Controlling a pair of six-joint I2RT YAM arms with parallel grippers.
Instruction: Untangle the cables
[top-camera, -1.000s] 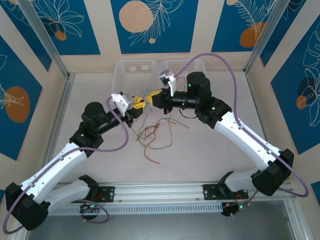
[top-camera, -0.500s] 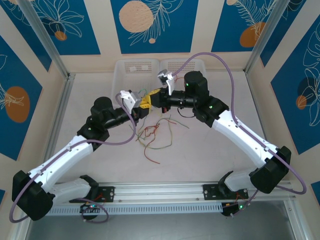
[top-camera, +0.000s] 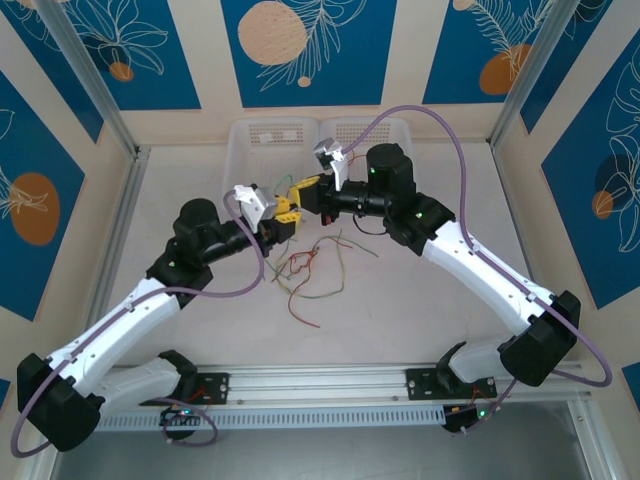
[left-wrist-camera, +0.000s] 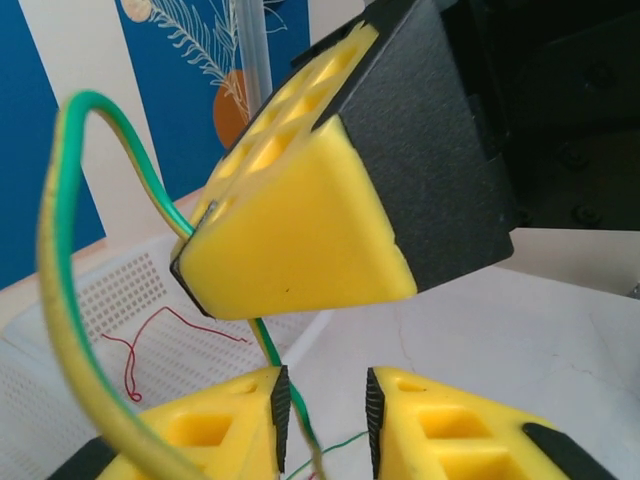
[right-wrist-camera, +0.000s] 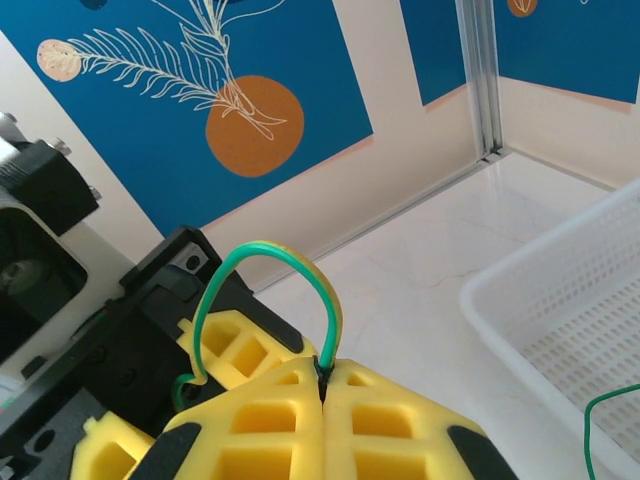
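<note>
Green-and-yellow wire (right-wrist-camera: 266, 247): one pinched tight by the right gripper (right-wrist-camera: 322, 385) near the far edge of the table (top-camera: 380, 320). The left gripper (left-wrist-camera: 322, 400) has two fingers apart around it. Other cables (top-camera: 300, 266) lie mid-table in one loose bunch.

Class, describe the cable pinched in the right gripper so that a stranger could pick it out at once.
Before the white baskets at the far edge of the table sits the right gripper, shut. The green-and-yellow cable arches up out of its fingertips; unlike the loose cables lying below, it is lifted off the surface.
</note>
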